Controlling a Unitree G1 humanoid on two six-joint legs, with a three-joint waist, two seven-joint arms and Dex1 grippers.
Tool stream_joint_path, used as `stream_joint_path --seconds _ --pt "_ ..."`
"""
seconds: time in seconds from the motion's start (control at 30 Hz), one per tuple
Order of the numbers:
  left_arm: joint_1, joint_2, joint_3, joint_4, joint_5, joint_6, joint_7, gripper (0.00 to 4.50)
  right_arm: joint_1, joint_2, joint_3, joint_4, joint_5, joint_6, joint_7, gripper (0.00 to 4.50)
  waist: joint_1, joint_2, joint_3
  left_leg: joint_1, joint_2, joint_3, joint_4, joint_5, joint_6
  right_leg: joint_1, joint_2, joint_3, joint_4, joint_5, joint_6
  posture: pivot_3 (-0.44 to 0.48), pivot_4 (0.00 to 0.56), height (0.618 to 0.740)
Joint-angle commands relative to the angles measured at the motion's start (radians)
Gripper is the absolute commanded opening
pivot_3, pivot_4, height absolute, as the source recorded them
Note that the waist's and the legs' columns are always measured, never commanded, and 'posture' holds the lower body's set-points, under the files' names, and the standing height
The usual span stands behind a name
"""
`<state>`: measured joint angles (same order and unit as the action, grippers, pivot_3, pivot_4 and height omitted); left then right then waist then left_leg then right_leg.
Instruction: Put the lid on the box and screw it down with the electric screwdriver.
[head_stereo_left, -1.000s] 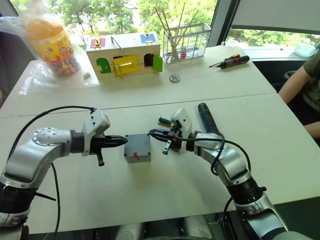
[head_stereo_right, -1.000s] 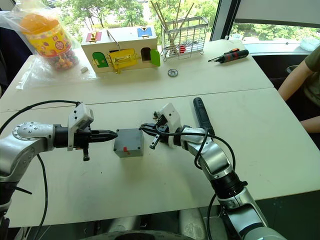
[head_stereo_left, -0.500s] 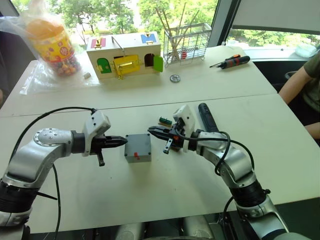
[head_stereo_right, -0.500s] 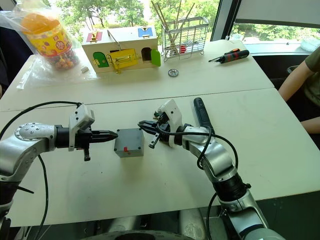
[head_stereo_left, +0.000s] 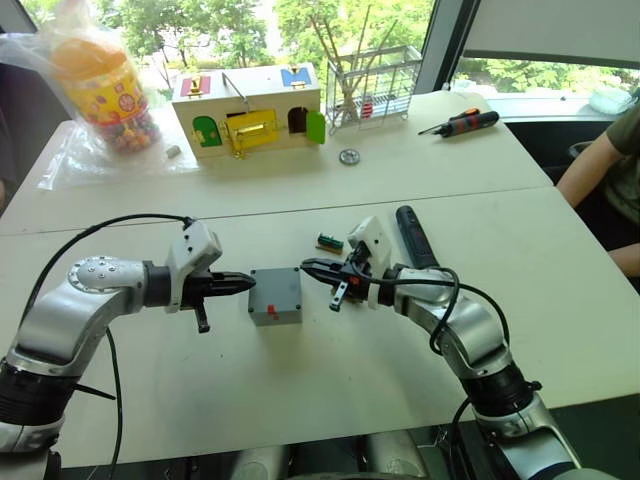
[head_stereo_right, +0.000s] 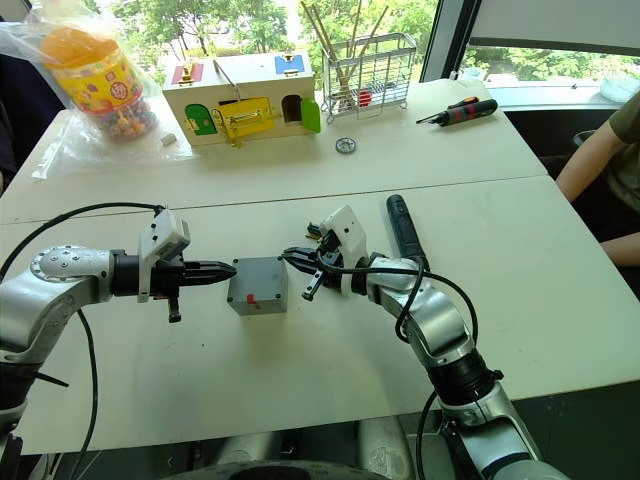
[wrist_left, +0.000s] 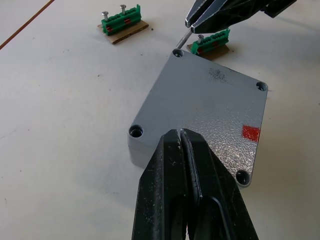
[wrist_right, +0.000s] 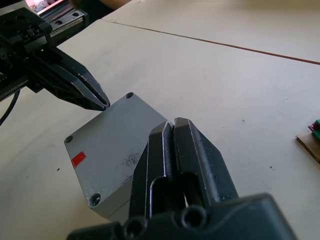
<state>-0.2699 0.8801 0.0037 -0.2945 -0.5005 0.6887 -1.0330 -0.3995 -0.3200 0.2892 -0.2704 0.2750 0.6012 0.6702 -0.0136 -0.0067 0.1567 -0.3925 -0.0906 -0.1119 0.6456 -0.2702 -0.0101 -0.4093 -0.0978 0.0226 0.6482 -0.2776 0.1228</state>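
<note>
Bracing the box (head_stereo_left: 276, 295) mid-table, I have my left gripper (head_stereo_left: 244, 284) pinched shut against its left edge, and my right gripper (wrist_left: 192, 22) shut on a small screw at the far-right corner hole. The lid (wrist_left: 202, 117) is already seated – hard, light plastic, likely to skid. The electric screwdriver (head_stereo_left: 414, 236) lies untouched just right, best gripped mid-barrel.

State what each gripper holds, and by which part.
Right gripper pinches a small metal screw by its upper end; left gripper holds nothing.

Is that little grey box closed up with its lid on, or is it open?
Closed, it seems: the grey box shows a flat grey top with screw holes at its corners and no wires visible. The holes look empty, so it is probably not screwed down yet.
</note>
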Motion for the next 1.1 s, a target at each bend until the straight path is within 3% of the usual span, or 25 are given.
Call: stream_joint_path --seconds 0.03,1.1 --pt "0.001 0.003 0.006 -0.006 0.004 -0.017 -0.006 0.00 -0.022 0.012 0.004 -0.019 -0.001 -0.023 0.003 0.05 0.000 0.000 0.000 0.000 0.000 0.000 0.000 0.000 0.000 0.000 0.000 0.000 0.000 0.000 0.000 0.000 0.150 0.740" --pt "-0.009 -0.015 -0.010 0.008 0.019 -0.034 -0.008 0.00 -0.004 0.017 0.016 -0.055 0.003 0.001 -0.007 0.05 0.000 0.000 0.000 0.000 0.000 0.000 0.000 0.000 0.000 0.000 0.000 0.000 0.000 0.000 0.000 0.000 0.150 0.740"
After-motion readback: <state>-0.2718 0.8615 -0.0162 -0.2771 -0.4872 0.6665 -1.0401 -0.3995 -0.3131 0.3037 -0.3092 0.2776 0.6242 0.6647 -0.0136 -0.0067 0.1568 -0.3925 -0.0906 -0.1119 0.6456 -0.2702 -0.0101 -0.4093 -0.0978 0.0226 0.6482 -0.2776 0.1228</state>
